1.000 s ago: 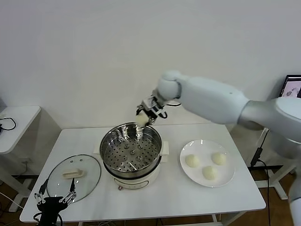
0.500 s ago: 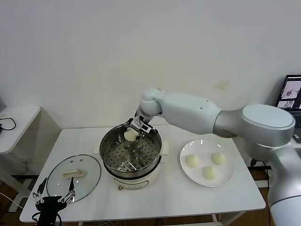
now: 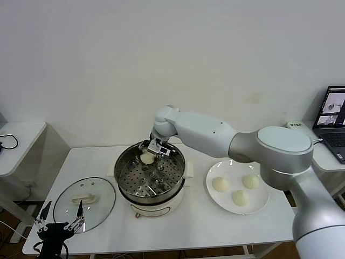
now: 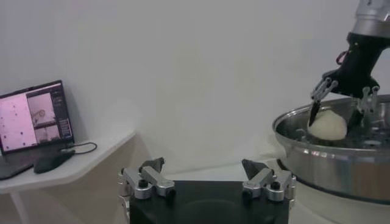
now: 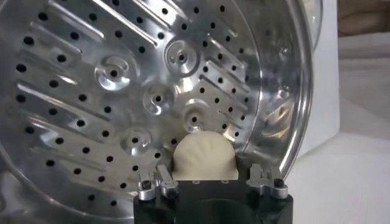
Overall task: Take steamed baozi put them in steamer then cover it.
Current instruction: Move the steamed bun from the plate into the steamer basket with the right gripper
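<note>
My right gripper reaches down into the far side of the steamer, a shiny steel pot with a perforated tray. It is opening around one off-white baozi, low just over the tray. The baozi sits between the fingers in the right wrist view and also shows in the left wrist view. Three baozi lie on the white plate right of the steamer. The glass cover lies flat at the table's front left. My left gripper is parked open beside it.
A small white side table stands to the left. A laptop sits on another surface at the far right. The left wrist view shows a laptop and a mouse on a side table.
My right gripper has moved left and down with the baozi, from above the steamer's far rim into the pot. The left arm has barely moved.
</note>
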Controlling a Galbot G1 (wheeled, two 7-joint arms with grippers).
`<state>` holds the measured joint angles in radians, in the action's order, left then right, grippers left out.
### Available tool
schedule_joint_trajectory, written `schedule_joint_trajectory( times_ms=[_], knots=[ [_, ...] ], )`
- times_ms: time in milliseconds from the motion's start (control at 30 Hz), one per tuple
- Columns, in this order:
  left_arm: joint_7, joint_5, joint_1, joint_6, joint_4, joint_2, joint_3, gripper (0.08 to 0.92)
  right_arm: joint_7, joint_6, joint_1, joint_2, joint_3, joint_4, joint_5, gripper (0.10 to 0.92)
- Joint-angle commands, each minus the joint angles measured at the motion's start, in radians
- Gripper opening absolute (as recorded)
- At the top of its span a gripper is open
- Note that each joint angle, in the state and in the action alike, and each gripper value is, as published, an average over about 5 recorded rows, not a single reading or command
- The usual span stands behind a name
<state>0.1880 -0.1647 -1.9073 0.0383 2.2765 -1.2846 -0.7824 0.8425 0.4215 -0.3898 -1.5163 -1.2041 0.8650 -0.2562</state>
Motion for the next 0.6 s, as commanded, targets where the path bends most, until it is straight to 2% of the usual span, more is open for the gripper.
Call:
schedule_joint_trajectory(
  times_ms=[33, 100, 233, 600],
  knots=[
    [0.0, 0.0, 0.0, 0.0, 0.005, 0.0, -0.001, 0.823, -0.013, 0.038, 0.01, -0.024, 0.011, -0.047, -0.046, 0.751],
    [0.0, 0.0, 0.0, 0.0, 0.006, -0.001, -0.002, 0.823, -0.012, 0.034, 0.003, -0.019, 0.009, -0.033, -0.022, 0.795],
    [0.0, -0.001, -0.002, 0.001, 0.008, -0.001, -0.006, 0.823, 0.025, -0.017, -0.039, 0.009, -0.01, 0.026, 0.072, 0.82],
    [-0.006, -0.01, 0.013, 0.003, -0.01, 0.023, -0.022, 0.823, 0.223, -0.375, -0.219, 0.216, -0.023, 0.296, 0.383, 0.823]
  ],
)
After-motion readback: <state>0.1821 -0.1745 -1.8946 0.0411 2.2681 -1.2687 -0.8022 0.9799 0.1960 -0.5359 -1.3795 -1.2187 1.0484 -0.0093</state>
